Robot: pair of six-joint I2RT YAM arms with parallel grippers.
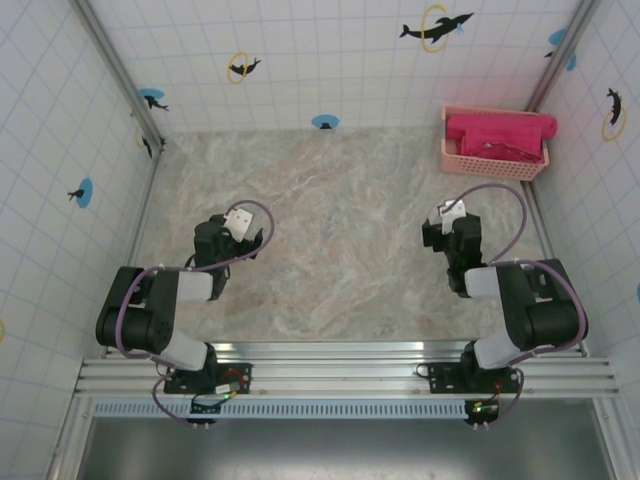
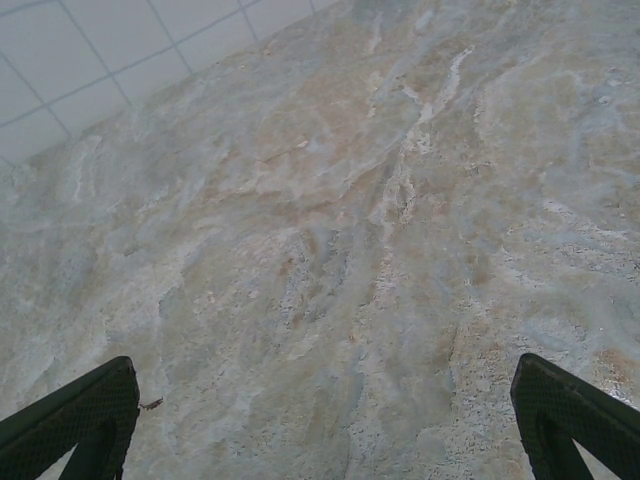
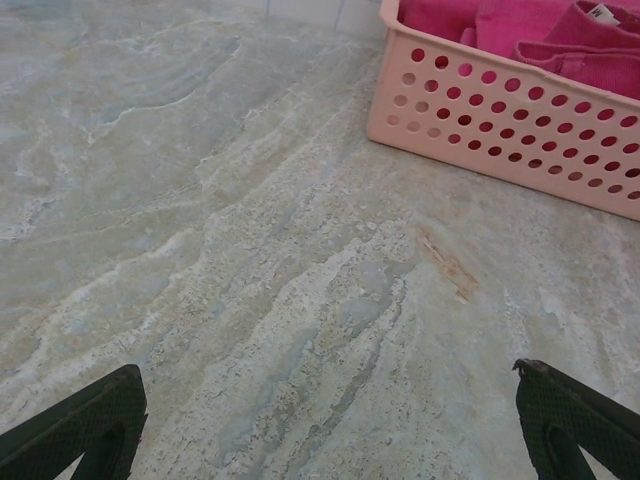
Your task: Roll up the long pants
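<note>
Marbled grey-and-tan stone patterned the bench, which was closed in on three sides by white tiled walls dotted with dolphin stickers; both arms sat folded near the front rail, well apart from each other. The left tool hovered over the bench with its dark fingers spread wide, bare stone showing between them; a strip of tiled wall lay ahead of it and to its left. The right tool was likewise spread wide, its fingers apart above the bare surface. Ahead of the right tool and off to its right stood a pale pink basket with rows of round holes in its wall, set in the far corner of the bench; the long pants lay bundled inside it, bright magenta folds rising just over the rim, with a small white label showing at the top edge. The pants were well apart from the right tool and farther still from the left tool, across the bench; neither tool touched the cloth or the basket.
</note>
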